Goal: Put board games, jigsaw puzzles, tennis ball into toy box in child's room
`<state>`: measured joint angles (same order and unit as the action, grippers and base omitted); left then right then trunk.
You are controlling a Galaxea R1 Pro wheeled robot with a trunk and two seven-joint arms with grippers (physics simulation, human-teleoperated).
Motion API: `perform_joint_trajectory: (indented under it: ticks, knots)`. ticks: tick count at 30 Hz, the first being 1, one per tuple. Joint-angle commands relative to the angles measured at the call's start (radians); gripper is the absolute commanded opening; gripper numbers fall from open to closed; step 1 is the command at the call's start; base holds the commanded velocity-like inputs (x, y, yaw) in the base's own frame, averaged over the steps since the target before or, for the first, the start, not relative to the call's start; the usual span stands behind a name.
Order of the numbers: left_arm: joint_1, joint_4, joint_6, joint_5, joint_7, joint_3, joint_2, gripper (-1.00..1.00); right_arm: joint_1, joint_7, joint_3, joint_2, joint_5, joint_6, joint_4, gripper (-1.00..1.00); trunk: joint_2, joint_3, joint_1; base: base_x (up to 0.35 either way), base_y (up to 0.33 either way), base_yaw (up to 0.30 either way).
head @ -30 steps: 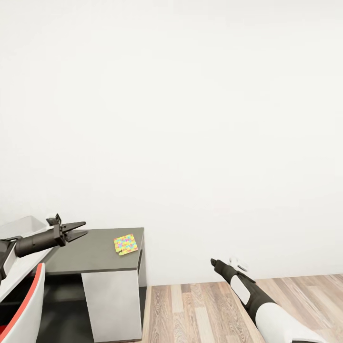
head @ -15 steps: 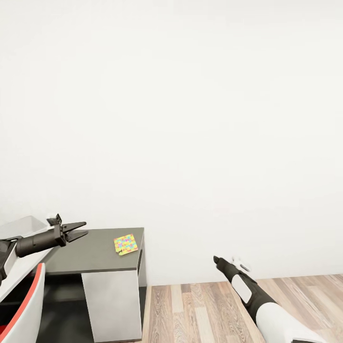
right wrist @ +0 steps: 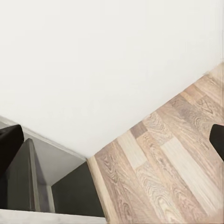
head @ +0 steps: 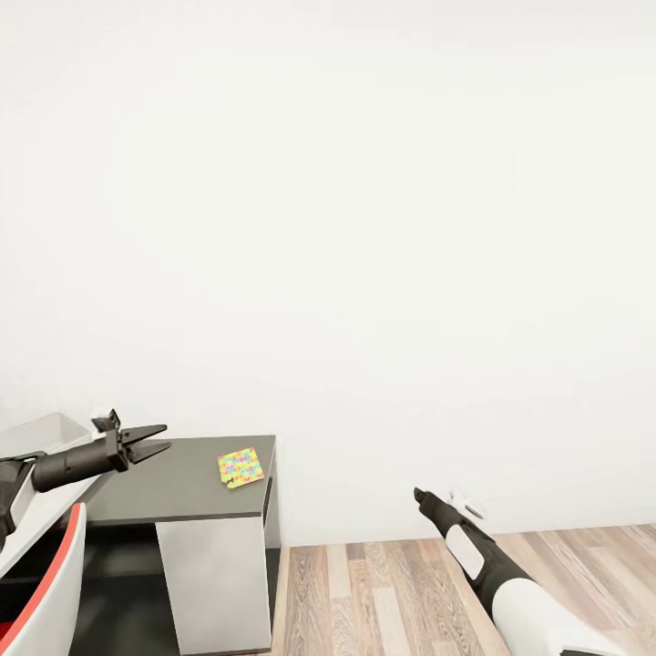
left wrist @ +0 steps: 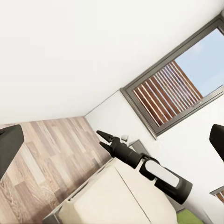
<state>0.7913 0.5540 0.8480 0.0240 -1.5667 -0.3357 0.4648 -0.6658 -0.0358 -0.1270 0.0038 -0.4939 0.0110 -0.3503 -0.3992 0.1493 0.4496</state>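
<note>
One jigsaw puzzle (head: 240, 466), a thin multicolour square, lies near the far right corner of the dark grey cabinet top (head: 173, 487) that joins the table (head: 41, 515). A corner of the pale grey toy box (head: 41, 428) shows at the left edge. My left gripper (head: 167, 436) hovers open and empty over the cabinet's left end, well short of the puzzle. My right gripper (head: 420, 495) hangs over the wood floor right of the cabinet. Seen from the left wrist, the right gripper (left wrist: 99, 138) has its fingertips apart and empty, with the bed (left wrist: 102, 200) beyond it.
A bare white wall fills the view ahead. Wood-plank floor (head: 383, 592) stretches right of the cabinet, whose white door (head: 214, 583) faces me. A dark-framed window (left wrist: 172, 93) stands behind the bed. A white-and-red curved shell (head: 46, 583) sits at the lower left.
My right arm has drifted a little to the right. The left gripper and the puzzle have barely moved.
</note>
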Motion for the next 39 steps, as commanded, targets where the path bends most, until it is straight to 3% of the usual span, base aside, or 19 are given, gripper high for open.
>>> perform_joint_trajectory:
  ticks: [1, 16, 25, 39]
  knots:
    - [0.0, 0.0, 0.011, -0.002, -0.004, 0.0, -0.001, 1.0, 0.0, -0.004, 0.0, -0.004, -0.01, 0.016, -0.002, 1.0, -0.001, -0.001, 0.0, 0.0, 0.0, 0.0]
    - [0.0, -0.002, 0.011, -0.004, -0.004, 0.002, -0.004, 1.0, 0.0, -0.001, 0.006, 0.0, -0.008, 0.055, -0.005, 1.0, -0.001, -0.001, 0.0, 0.0, 0.0, 0.0]
    - [0.0, -0.005, 0.011, -0.003, 0.065, 0.001, -0.02, 1.0, 0.0, -0.001, 0.008, -0.001, -0.006, 0.057, -0.006, 1.0, -0.001, -0.001, 0.0, 0.0, 0.0, 0.0]
    - [0.0, -0.005, 0.01, -0.002, 0.078, 0.0, -0.024, 1.0, 0.0, 0.001, 0.007, -0.011, -0.009, 0.056, -0.021, 1.0, -0.001, -0.002, 0.0, 0.0, 0.0, 0.0]
